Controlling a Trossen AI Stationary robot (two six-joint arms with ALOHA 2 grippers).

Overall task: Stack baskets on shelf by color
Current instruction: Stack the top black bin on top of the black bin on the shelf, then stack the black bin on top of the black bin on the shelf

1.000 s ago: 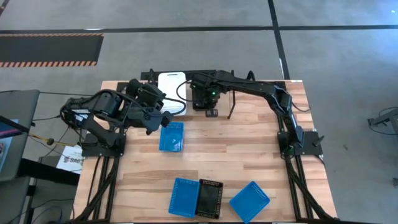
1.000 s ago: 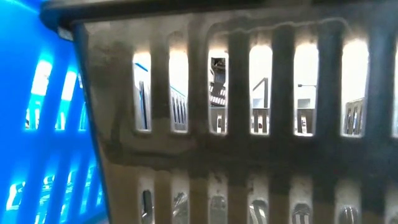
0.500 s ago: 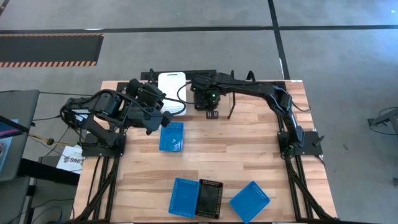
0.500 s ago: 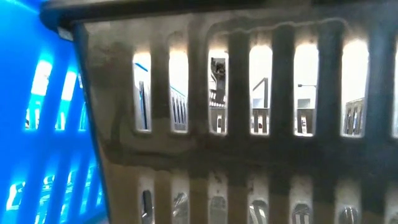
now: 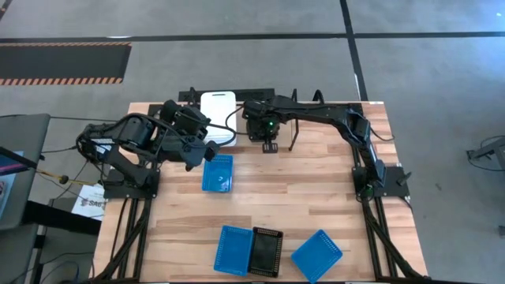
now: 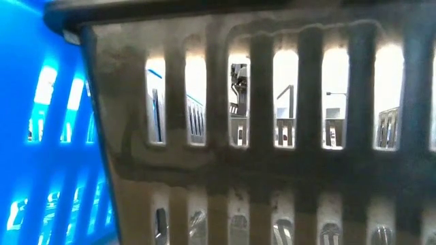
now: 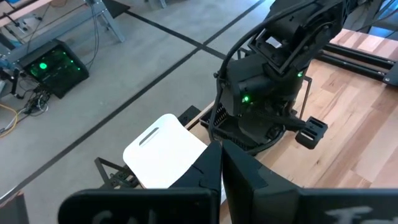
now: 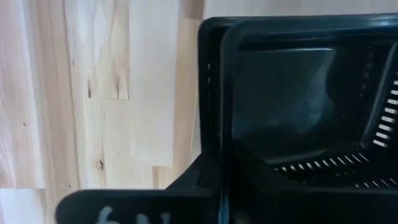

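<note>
My right gripper [image 5: 268, 132] hangs pointing down at the far middle of the table, over the shelf [image 5: 189, 96]. In its wrist view a black basket [image 8: 298, 99] fills the right half of the picture. A white board [image 5: 218, 106] sits in the shelf's left part; it also shows in the left wrist view [image 7: 163, 148]. My left gripper [image 5: 210, 150] is shut and empty [image 7: 222, 163], raised between the white board and a blue basket [image 5: 218, 172] lying flat on the table.
Along the near edge lie a blue basket [image 5: 233, 250], a black basket [image 5: 266, 251] and another blue basket [image 5: 317, 255]. The black one [image 6: 272, 170] and a blue one [image 6: 41, 136] block the low view. Bare wood lies in the table's middle.
My right gripper has sunk a little toward the shelf at the far middle. My left arm has kept still.
</note>
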